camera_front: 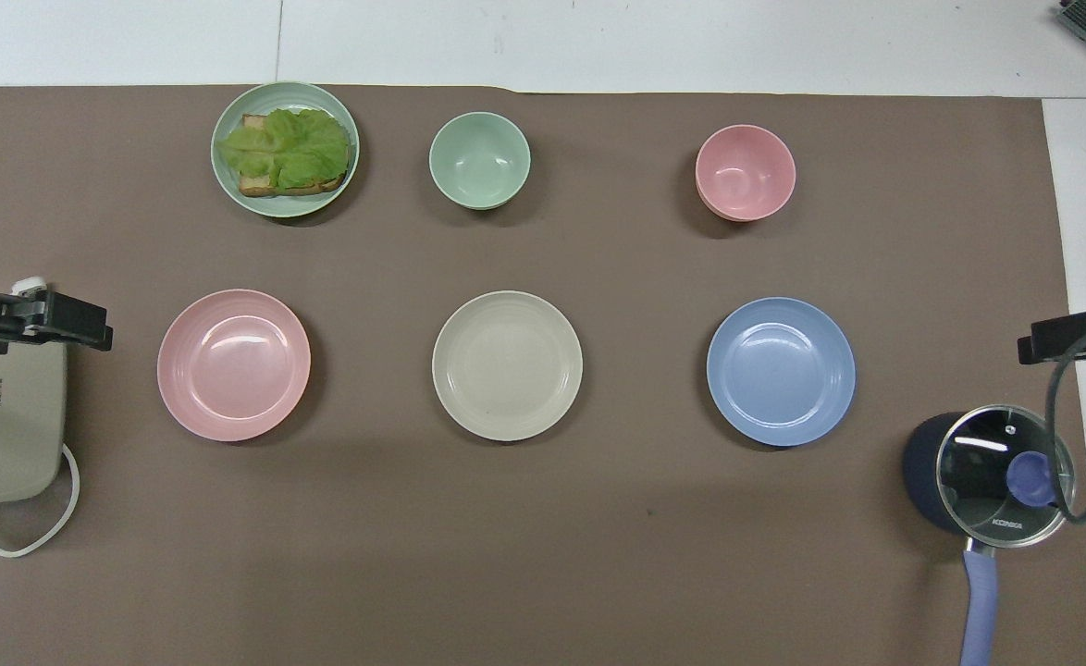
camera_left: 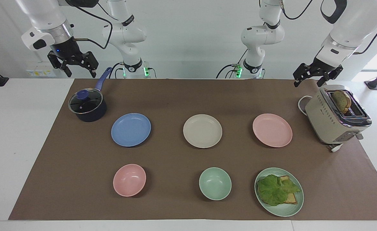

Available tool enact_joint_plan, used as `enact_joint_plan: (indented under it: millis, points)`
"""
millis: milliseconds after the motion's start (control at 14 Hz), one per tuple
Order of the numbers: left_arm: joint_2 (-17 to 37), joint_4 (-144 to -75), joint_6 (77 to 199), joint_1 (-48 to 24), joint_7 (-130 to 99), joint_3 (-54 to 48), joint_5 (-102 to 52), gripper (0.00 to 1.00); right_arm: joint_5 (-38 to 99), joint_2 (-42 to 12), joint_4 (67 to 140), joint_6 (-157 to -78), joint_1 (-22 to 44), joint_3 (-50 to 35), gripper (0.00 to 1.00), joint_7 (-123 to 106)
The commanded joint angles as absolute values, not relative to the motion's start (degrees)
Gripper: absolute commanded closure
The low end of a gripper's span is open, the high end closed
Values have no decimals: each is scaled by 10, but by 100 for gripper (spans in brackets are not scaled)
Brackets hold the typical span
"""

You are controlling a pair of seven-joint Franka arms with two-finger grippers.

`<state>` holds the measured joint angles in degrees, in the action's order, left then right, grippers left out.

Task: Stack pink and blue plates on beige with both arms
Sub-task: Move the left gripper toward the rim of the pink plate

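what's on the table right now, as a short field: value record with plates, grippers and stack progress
pink plate: flat on mat, toward left arm's end
beige plate: between the other two, bare
blue plate: toward right arm's end, beside saucepan
left gripper: open, raised by toaster
right gripper: open, raised near saucepan
stacked: none yet

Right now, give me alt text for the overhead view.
Pink plate, beige plate and blue plate lie apart in a row on a brown mat. Farther from the robots sit a lettuce plate, green bowl and pink bowl.
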<state>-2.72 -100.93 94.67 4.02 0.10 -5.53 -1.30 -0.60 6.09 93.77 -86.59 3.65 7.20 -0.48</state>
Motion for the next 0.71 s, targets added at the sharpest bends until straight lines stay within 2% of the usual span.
enact_joint_plan:
  millis: [0, 286, 643]
  points:
    - [-40, -1102, 1034, 54, 10, -58, -18, 0, -5, 61, 931, -858, 40, 75, 0, -1]
    - [-14, -1190, 1159, 80, 11, -58, -18, 0, -5, 61, 931, -857, 40, 75, 0, -1]
    - [68, -1200, 1223, 99, 12, -57, -18, 0, -5, 61, 931, -858, 40, 75, 0, -1]
